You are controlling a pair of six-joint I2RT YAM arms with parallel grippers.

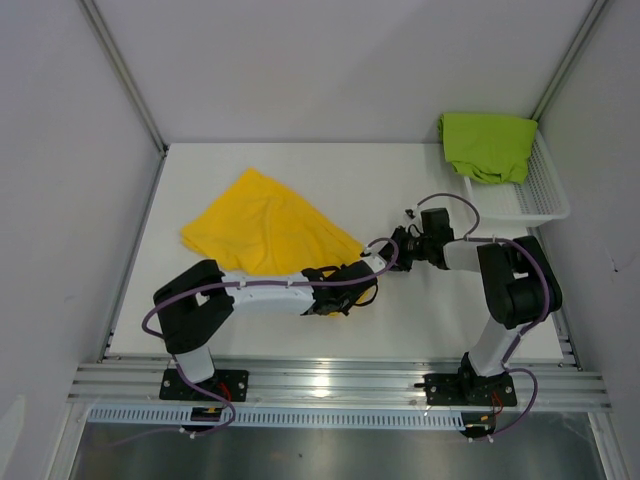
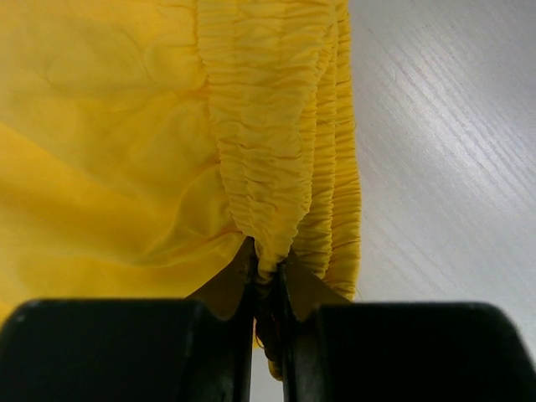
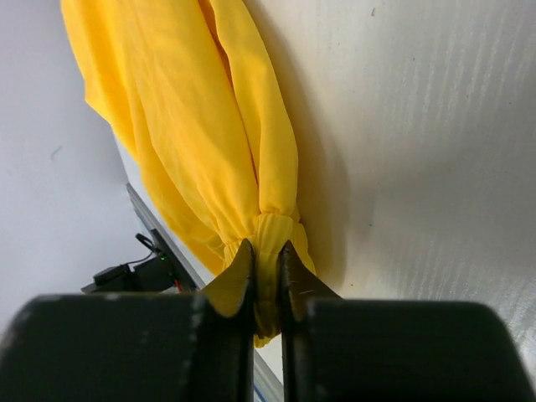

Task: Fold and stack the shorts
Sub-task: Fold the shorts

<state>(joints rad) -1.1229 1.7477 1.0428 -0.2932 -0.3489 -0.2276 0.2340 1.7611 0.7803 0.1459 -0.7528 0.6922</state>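
Seen from above, a pair of yellow shorts point(image 1: 265, 225) lies rumpled in a rough triangle on the white desk point(image 1: 420, 320), well to the left of a white mesh basket point(image 1: 535, 205). A pair of green shorts point(image 1: 488, 145) lies heaped in that basket, spilling over its far end, apart from either arm. Both my arms meet at the corner of the yellow cloth that points towards the basket and nearer to me than it. My left tool point(image 2: 266, 276) is clenched on the gathered elastic waistband point(image 2: 276, 126), with the ruffled fabric rising straight out from between its dark jaws. My right tool point(image 3: 266, 268), on the basket side of the left one, is likewise pinched tight on a bunched fold of the same yellow fabric, which trails away from it in a long twisted drape. I cannot tell whether that fold belongs to the waistband or to a leg. I judge that I am at the start of the task, gripping the first pair to spread it before any fold is made. The next move calls for drawing my two tools apart, one towards the basket and one away, so the cloth pulls taut and flat without slipping from either pinch.
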